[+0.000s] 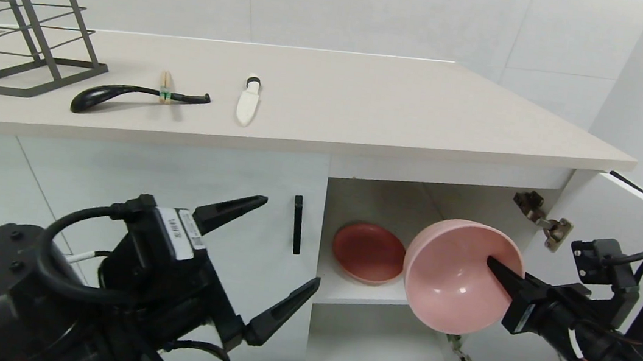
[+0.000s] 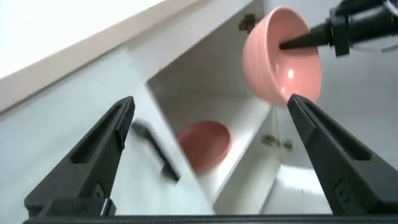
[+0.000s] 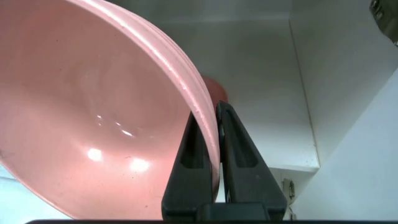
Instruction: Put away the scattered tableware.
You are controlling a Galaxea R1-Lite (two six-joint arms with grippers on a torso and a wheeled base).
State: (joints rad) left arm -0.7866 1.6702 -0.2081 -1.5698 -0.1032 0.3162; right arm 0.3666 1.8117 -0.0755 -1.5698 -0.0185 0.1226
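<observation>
A pink bowl (image 1: 448, 276) hangs tilted in front of the open cabinet, with my right gripper (image 1: 497, 269) shut on its rim (image 3: 208, 134). Inside, on the cabinet's upper shelf (image 1: 357, 292), lies a darker pink plate (image 1: 368, 252). My left gripper (image 1: 265, 262) is open and holds nothing, in front of the shut cabinet door to the left of the opening; its fingers (image 2: 102, 155) frame the plate (image 2: 204, 143) and the bowl (image 2: 283, 59). On the counter lie a black ladle (image 1: 123, 96), a pair of chopsticks (image 1: 166, 88) and a white knife (image 1: 248, 101).
A dark wire rack (image 1: 17, 14) stands at the counter's far left. The cabinet's right door (image 1: 614, 241) is swung open beside my right arm. A black handle (image 1: 296, 224) sits on the shut door. The lower shelf (image 1: 369, 340) lies under the plate's shelf.
</observation>
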